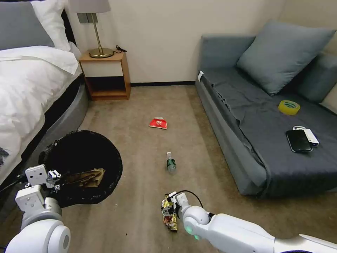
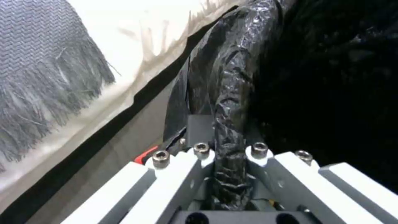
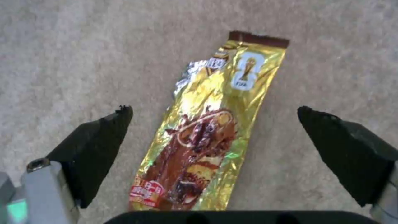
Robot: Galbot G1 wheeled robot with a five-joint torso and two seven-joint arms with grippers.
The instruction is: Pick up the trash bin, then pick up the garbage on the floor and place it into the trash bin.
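Wrapper, gold-brown (image 3: 207, 133) — flat on carpet between the spread fingers (image 3: 95, 149) of the right gripper (image 1: 169, 207); best closed squarely across its width. Left gripper (image 2: 226, 174) pinches the trash bin (image 1: 84, 165) rim. Beyond: bottle (image 1: 171, 162), red packet (image 1: 158, 123).

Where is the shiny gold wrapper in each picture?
Head view: the gold wrapper lies on the carpet at the bottom middle, under the right gripper.
Left wrist view: not in it; this one looks at the black bag on the bin rim.
Right wrist view: the wrapper lies in the middle, between the open black fingers.
Shared landmark: the beige carpet.
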